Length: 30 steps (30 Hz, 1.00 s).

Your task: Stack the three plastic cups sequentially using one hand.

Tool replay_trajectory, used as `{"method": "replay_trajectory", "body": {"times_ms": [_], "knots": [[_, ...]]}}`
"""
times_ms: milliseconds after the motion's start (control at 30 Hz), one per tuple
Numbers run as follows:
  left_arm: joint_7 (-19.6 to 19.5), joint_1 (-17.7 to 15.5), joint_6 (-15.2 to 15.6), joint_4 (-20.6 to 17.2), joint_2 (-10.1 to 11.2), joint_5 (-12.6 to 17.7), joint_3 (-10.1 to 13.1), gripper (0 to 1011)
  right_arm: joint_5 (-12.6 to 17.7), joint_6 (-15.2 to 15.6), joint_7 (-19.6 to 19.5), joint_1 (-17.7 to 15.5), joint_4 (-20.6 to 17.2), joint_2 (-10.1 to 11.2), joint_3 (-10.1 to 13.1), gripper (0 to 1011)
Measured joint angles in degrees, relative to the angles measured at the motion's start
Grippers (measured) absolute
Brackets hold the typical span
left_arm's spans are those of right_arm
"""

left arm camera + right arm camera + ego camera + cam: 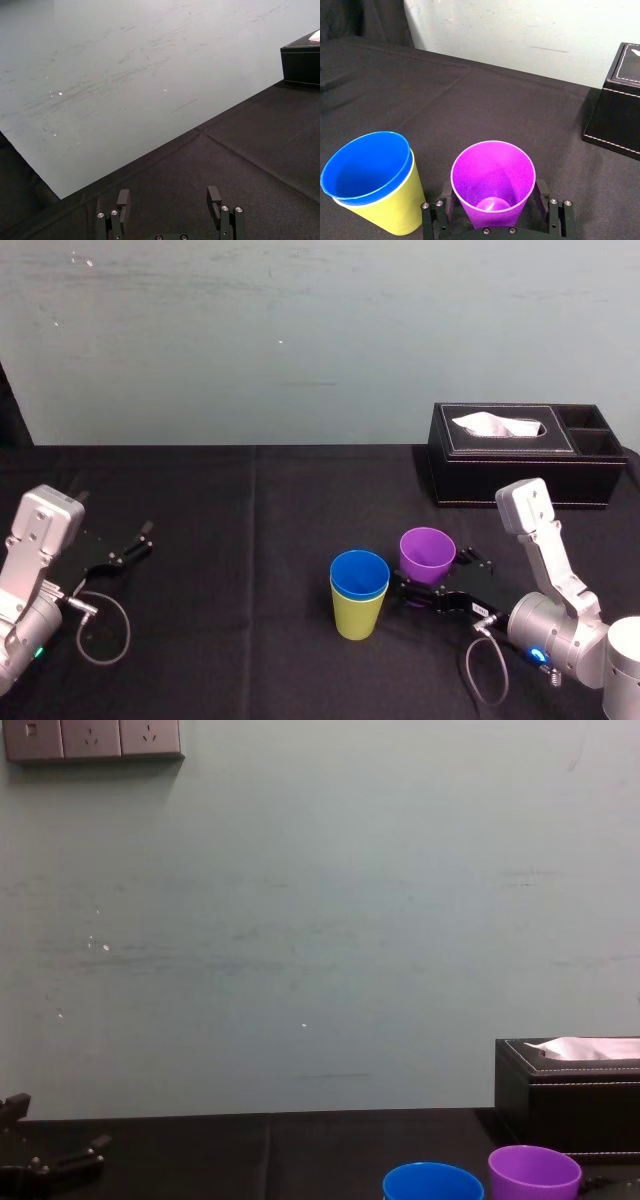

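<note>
Low in the right wrist frame, the right gripper (pixel 492 200) is open around the upright purple cup (pixel 492 175) at its lower wall. Just left of it, the blue cup (pixel 367 167) sits nested in the yellow-green cup (pixel 395 212). To finish well, I judge: close on the cup, lift above the blue rim, centre over it (a tilt would catch the edge), lower straight, then release. The left gripper (pixel 135 543), spread and empty, rests at the head frame's left. Farther back stands the tissue box (pixel 520 455). No writing is legible.
</note>
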Motion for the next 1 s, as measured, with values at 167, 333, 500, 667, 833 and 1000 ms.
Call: {"method": "replay_trajectory", "body": {"times_ms": [167,333,500,667,833,1000], "knots": [[0.00,0.00,0.00,0.00,0.00,0.00,0.00,1000,0.00,0.00,0.00,-0.02,-0.02,0.03,0.02,1002],[0.00,0.00,0.00,0.00,0.00,0.00,0.00,1000,0.00,0.03,0.00,-0.05,-0.04,0.05,0.04,980],[0.00,0.00,0.00,0.00,0.00,0.00,0.00,1000,0.00,0.05,-0.01,-0.07,-0.06,0.06,0.05,872],[0.00,0.00,0.00,0.00,0.00,0.00,0.00,1000,0.00,0.08,-0.03,-0.07,-0.08,0.07,0.06,744],[0.00,0.00,0.00,0.00,0.00,0.00,0.00,1000,0.00,0.09,-0.04,-0.07,-0.09,0.07,0.05,722],[0.00,0.00,0.00,0.00,0.00,0.00,0.00,1000,0.00,0.10,-0.05,-0.08,-0.09,0.07,0.05,716]]}}
